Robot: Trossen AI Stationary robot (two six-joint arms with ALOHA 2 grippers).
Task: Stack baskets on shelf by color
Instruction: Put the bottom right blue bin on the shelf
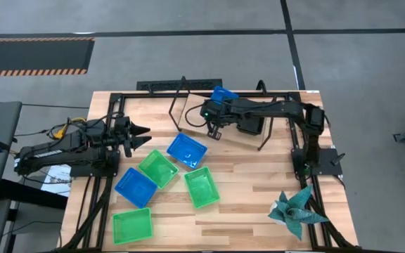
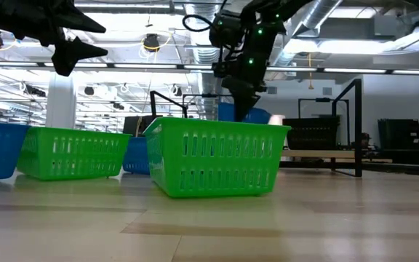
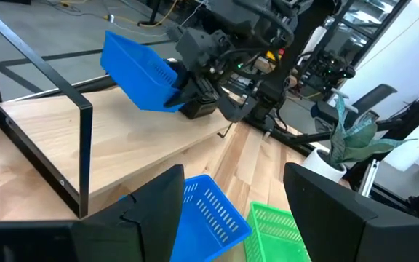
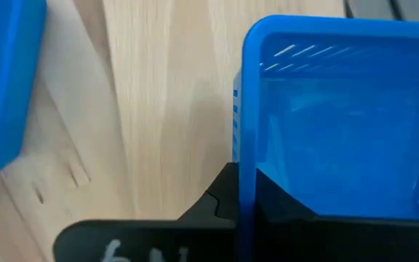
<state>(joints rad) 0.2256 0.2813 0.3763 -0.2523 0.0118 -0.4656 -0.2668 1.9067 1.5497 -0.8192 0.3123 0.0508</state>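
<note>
My right pincer (image 3: 195, 91) is squeezed tight on the rim of a blue basket (image 3: 138, 69), holding it tilted above the shelf (image 3: 115, 142).

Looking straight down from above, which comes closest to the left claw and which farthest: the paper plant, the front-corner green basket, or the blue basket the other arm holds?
From the left gripper:
1. Front-corner green basket, near the table's front-left.
2. Held blue basket, over the shelf at the back.
3. Paper plant, front-right corner.
</note>
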